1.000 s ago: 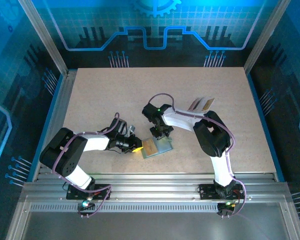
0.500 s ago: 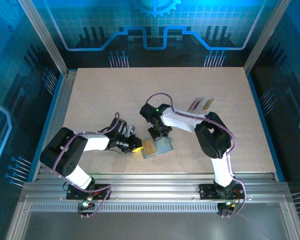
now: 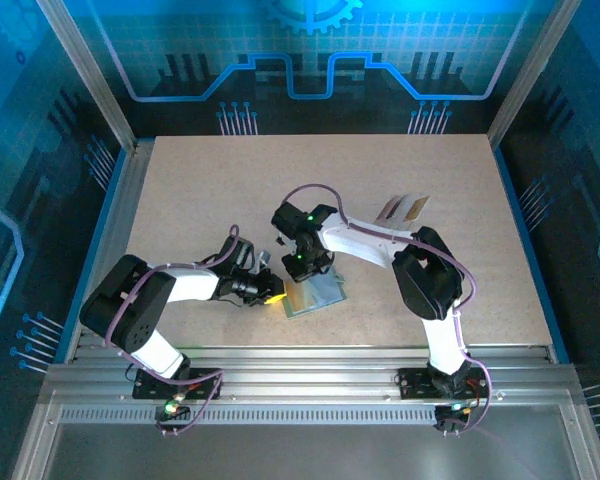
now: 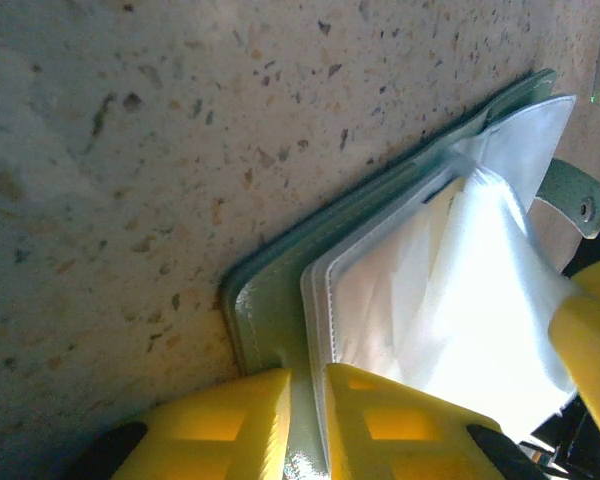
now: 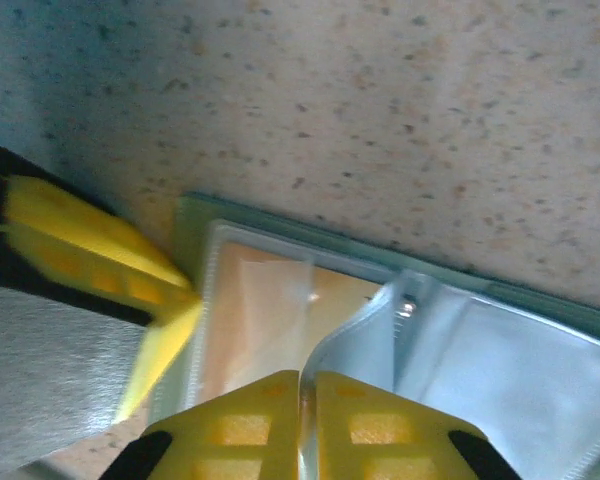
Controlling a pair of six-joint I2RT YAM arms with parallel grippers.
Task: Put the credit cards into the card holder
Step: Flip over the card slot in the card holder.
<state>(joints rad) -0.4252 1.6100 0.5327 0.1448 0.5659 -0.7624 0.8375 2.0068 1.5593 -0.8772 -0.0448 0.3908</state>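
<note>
The grey-green card holder [image 3: 326, 293] lies open on the table near the front middle. An orange-gold credit card [image 3: 298, 293] sits in its left sleeve, and in the right wrist view this card [image 5: 270, 310] shows under clear plastic. My left gripper [image 3: 277, 294] is part open at the holder's left edge. In the left wrist view the left gripper [image 4: 305, 400] stands part open over the green cover [image 4: 265, 320]. My right gripper [image 3: 305, 268] hovers over the holder. In the right wrist view the right gripper [image 5: 307, 400] is shut on a pale sleeve page [image 5: 380, 330] and holds it raised.
Two tan to orange-gold cards [image 3: 405, 208] lie loose on the table at the back right. The metal frame rail [image 3: 300, 352] runs along the near edge. The left gripper's yellow finger [image 5: 90, 250] reaches in beside the holder in the right wrist view.
The right gripper has shifted left across the holder and has drawn a sleeve page with it. The left arm and the holder have stayed in place.
</note>
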